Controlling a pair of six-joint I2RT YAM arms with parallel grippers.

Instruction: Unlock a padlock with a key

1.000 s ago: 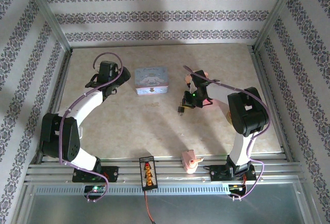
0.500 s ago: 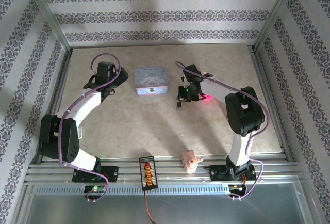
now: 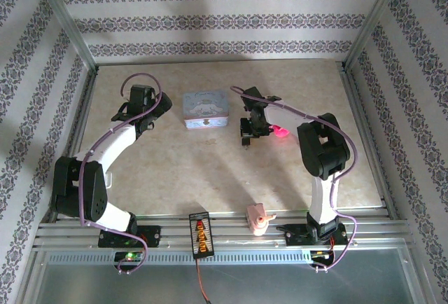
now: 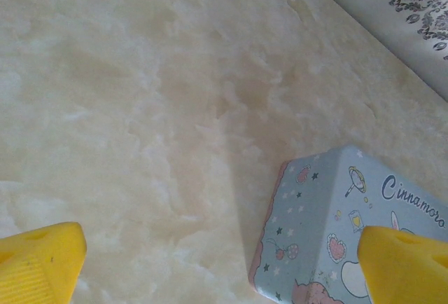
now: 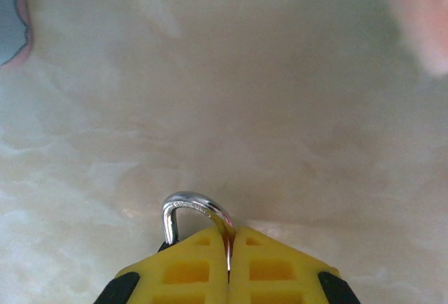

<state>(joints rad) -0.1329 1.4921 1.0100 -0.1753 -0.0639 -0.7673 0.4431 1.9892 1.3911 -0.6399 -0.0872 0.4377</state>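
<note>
Two yellow fingers of the right gripper [image 5: 229,237] were clenched on the padlock [image 5: 192,204], its silvery shackle poking out just above the table [image 5: 210,94]. The left gripper [image 4: 224,269] hung wide open to the left of the tin [image 4: 329,199].

A: Setting type?
B: A robot lab test cell, dressed as a home. An aluminium frame [image 3: 64,20] is seen around patterned wallpaper panels [image 3: 210,22].
A: Other evidence?
B: The left arm [image 3: 112,143] and right arm [image 3: 318,146] are bolted to metal rails [image 3: 371,232] at the edge of a marble-look counter [image 3: 189,171]. Purple cabling [image 3: 143,75] and a bare circuit board [image 3: 200,234] are left exposed.
</note>
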